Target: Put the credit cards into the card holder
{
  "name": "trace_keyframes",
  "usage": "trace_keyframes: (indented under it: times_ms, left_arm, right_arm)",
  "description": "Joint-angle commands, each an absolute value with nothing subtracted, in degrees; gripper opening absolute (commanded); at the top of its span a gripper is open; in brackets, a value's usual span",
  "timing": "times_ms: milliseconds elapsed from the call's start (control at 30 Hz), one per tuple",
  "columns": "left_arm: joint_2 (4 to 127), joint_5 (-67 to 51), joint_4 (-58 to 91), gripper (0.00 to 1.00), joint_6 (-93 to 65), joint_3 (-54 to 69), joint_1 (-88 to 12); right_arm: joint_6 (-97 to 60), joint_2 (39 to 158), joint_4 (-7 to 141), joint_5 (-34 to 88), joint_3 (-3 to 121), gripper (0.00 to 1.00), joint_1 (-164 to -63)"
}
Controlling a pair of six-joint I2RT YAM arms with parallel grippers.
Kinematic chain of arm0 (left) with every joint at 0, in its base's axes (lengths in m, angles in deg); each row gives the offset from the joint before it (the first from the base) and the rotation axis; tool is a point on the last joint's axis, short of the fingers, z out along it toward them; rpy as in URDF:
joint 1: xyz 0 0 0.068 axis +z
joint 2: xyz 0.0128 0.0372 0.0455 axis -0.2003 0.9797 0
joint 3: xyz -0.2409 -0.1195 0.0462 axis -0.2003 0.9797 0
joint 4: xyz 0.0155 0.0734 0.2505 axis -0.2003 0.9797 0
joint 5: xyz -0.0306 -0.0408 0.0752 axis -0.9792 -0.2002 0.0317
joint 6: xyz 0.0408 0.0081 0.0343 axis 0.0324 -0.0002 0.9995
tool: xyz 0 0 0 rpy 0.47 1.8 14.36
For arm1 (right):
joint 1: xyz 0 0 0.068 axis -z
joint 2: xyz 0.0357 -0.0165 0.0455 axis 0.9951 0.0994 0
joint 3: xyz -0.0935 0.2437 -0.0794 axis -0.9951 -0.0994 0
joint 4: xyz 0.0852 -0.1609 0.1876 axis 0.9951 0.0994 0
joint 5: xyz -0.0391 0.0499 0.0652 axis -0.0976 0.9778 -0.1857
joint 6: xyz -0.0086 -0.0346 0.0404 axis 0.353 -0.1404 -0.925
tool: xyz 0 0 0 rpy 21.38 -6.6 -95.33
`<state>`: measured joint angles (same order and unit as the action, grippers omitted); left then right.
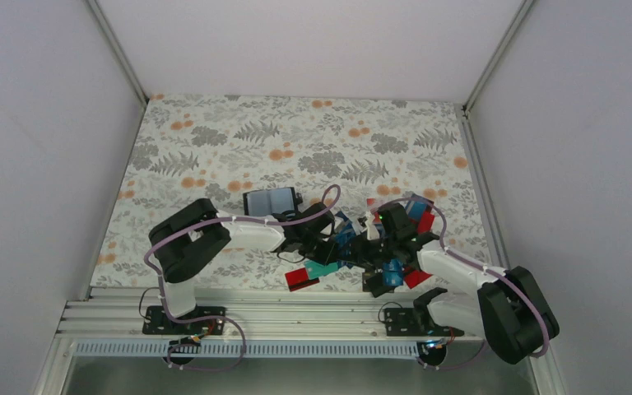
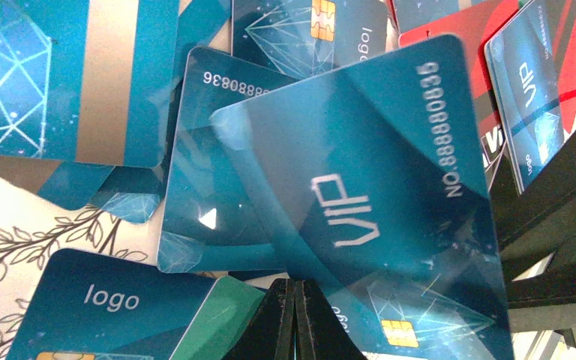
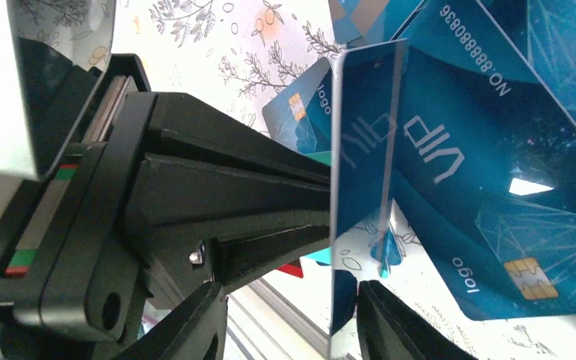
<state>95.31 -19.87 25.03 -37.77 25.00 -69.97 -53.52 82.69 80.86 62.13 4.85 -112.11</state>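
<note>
Only one card holder (image 1: 271,201) lies near credit cards (image 1: 322,269).

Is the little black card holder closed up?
No, the card holder lies open flat, with its grey-blue inside facing up.

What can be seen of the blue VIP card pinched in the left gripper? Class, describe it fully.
The VIP card is a glossy teal-blue plastic rectangle with rounded corners, white VIP lettering, a printed number along one edge, a gold chip and faint line patterns. The left gripper, shut, pinches one edge and holds it tilted above the other cards. Another edge sits between the parted fingers of the right gripper; whether they touch it is unclear.
</note>
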Motion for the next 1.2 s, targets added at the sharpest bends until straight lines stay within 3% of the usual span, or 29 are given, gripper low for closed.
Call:
trace_keyframes:
  times_ms: [0,200,400,800,1167]
  left_arm:
    - [96.9,-20.2,25.5,0.02,-38.0,25.9,-70.6]
    - [96.7,-19.7,25.7,0.02,-38.2,26.0,-70.6]
    - [95.8,-17.7,26.3,0.02,-38.9,26.0,-70.5]
    - [75.5,-4.7,34.5,0.02,-39.3,30.6,-61.5]
    - [68.9,-2.8,37.6,0.03,-33.9,35.1,-40.9]
  right_arm:
    - [-51.7,84.0,78.5,60.8,5.9,0.43,-111.9]
    - [-49.3,85.8,86.4,52.6,8.2,0.28,-112.0]
    - [-48.6,85.9,87.3,51.6,8.6,0.04,-112.0]
    - [-42.7,87.0,92.8,52.8,22.8,0.04,-111.8]
    - [-38.4,108.1,84.5,66.5,39.3,0.04,-114.0]
